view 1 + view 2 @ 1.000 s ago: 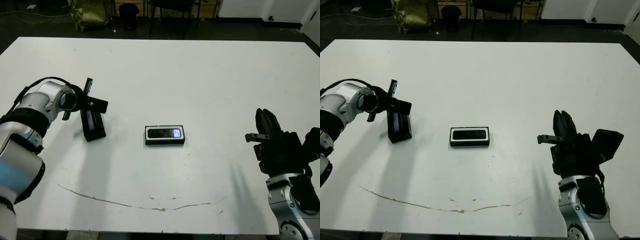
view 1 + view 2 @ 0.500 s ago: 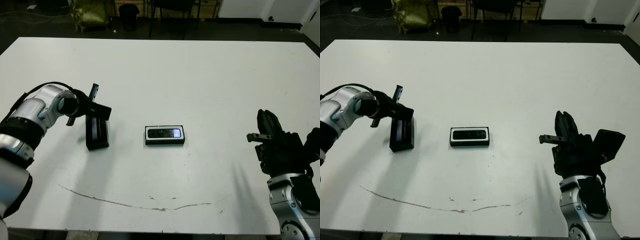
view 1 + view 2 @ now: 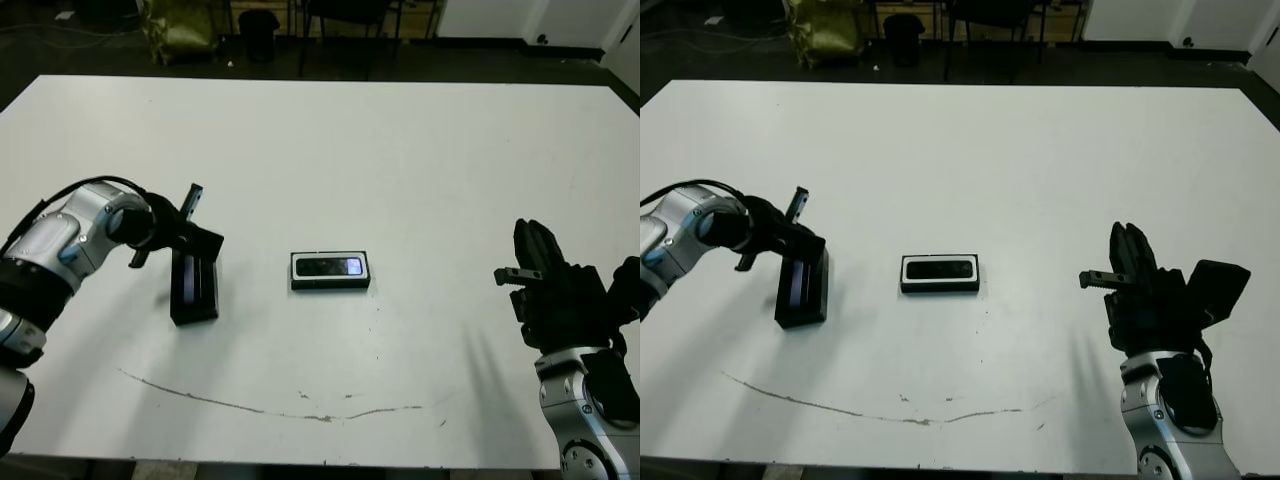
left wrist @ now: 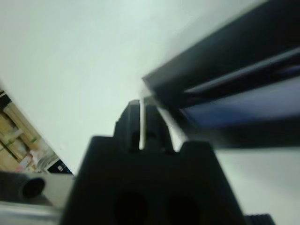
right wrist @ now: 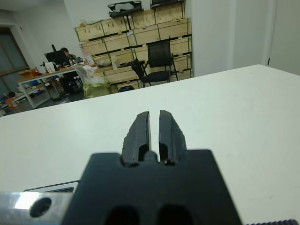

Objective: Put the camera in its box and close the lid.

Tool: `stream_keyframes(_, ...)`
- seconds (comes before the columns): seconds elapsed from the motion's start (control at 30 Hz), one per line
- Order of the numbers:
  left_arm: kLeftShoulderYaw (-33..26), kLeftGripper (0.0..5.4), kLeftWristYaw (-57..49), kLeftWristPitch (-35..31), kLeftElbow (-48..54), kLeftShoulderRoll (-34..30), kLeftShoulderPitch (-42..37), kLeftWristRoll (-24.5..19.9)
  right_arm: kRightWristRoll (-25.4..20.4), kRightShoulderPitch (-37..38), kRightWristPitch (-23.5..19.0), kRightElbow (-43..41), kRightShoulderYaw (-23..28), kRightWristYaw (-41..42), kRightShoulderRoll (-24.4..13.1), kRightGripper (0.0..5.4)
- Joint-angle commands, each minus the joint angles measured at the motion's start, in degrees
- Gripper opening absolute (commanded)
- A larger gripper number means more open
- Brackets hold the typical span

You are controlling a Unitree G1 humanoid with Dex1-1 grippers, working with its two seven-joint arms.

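One camera (image 3: 330, 267) sat in box (image 3: 296, 270); left gripper (image 3: 190, 222) pushed lid (image 3: 195, 285) left of box, placement pending; right gripper (image 3: 530, 262) pressed together.

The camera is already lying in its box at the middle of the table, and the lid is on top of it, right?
Not quite. The camera does lie in the box mid-table, but the lid is not on it: the left eye view shows it off to the left, at the left gripper.
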State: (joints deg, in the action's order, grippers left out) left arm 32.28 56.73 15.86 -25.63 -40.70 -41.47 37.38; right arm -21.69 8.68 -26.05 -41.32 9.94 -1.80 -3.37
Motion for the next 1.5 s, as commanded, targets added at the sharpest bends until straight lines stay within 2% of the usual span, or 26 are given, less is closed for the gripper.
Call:
stream_keyframes(0.03, 0.9, 0.00, 2.4, -0.7, 2.0, -0.2, 3.4, -0.2, 0.1, 0.8, 0.9, 1.7, 0.3, 0.7, -0.1, 0.01)
stream_keyframes(0.17, 0.3, 0.00, -1.0, -0.4, 2.0, -0.2, 3.3, 1.2, -0.8, 0.8, 2.2, 3.1, 0.9, 1.9, 0.1, 0.01)
stream_keyframes(0.3, -1.8, 0.00, -14.1, -1.4, -2.6, 0.1, 2.5, 4.6, -1.9, 0.5, 7.4, 8.1, 1.8, 5.9, 0.0, 0.01)
stream_keyframes(0.43, -4.3, 0.00, -26.8, -5.1, -7.4, 1.8, 2.0, 6.3, -1.3, 1.1, 4.4, 4.5, 0.8, 3.2, 0.1, 0.01)
stream_keyframes(0.53, -4.2, 0.00, -34.6, -7.5, -11.0, 3.1, 0.7, 8.7, 0.5, 1.8, 4.2, 2.5, -0.6, 2.3, -0.4, 0.01)
stream_keyframes(0.6, -5.0, 0.00, -39.5, -7.9, -13.4, 4.0, 0.0, 8.7, 1.1, 2.0, 3.7, 1.8, -1.0, 1.5, -0.1, 0.01)
stream_keyframes(0.7, -10.8, 0.00, -45.8, -8.3, -15.0, 6.3, 0.6, 2.5, 1.0, 2.2, 5.1, 3.1, -0.8, 2.3, -0.2, 0.01)
stream_keyframes(0.8, -18.5, 0.00, -52.1, -7.3, -13.2, 8.9, 3.1, -5.9, 0.8, 2.2, 6.5, 4.4, -0.6, 3.1, 0.1, 0.01)
stream_keyframes(0.9, -26.9, 0.00, -52.2, -10.9, -4.0, 12.9, 7.7, -16.8, 0.0, 2.3, 3.3, 2.1, -0.9, 1.5, 0.1, 0.01)
stream_keyframes(0.97, -31.1, 0.00, -50.2, -18.2, 7.5, 15.6, 12.4, -23.0, -0.1, 2.3, 1.6, 0.6, -1.1, 0.4, 0.1, 0.01)
stream_keyframes(1.03, -34.7, 0.00, -47.4, -27.3, 21.6, 18.4, 18.3, -30.3, -0.1, 2.4, 3.1, 2.1, -0.8, 1.4, 0.0, 0.01)
stream_keyframes(1.1, -37.9, 0.00, -46.4, -39.0, 36.1, 21.6, 24.0, -37.5, -0.5, 2.5, 4.4, 3.3, -0.7, 2.3, 0.2, 0.01)
stream_keyframes(1.17, -40.4, 0.00, -47.6, -49.8, 47.3, 24.6, 28.1, -42.5, -0.9, 2.6, 4.3, 3.5, -0.7, 2.6, 0.4, 0.01)
stream_keyframes(1.2, -41.3, 0.00, -48.1, -53.0, 51.6, 25.7, 30.2, -44.6, -0.9, 2.7, 3.6, 3.2, -0.8, 2.2, 0.4, 0.01)
stream_keyframes(1.3, -44.0, 0.00, -50.3, -59.7, 62.3, 30.1, 35.9, -50.4, -1.7, 2.9, 1.9, 2.6, -0.7, 1.2, 0.9, 0.01)
stream_keyframes(1.37, -43.7, 0.21, -51.6, -62.6, 69.0, 31.0, 39.5, -51.1, -1.8, 3.0, 3.5, 4.5, -0.4, 2.0, 1.2, 0.00)
stream_keyframes(1.4, -43.4, 0.40, -51.9, -63.7, 72.0, 31.2, 41.2, -51.4, -2.1, 3.0, 4.3, 5.6, -0.2, 2.7, 1.1, 0.00)
stream_keyframes(1.5, -43.0, 1.10, -55.5, -75.3, 82.9, 33.5, 43.7, -54.6, -4.0, 2.6, 5.9, 8.3, 0.6, 5.2, 1.0, 0.00)
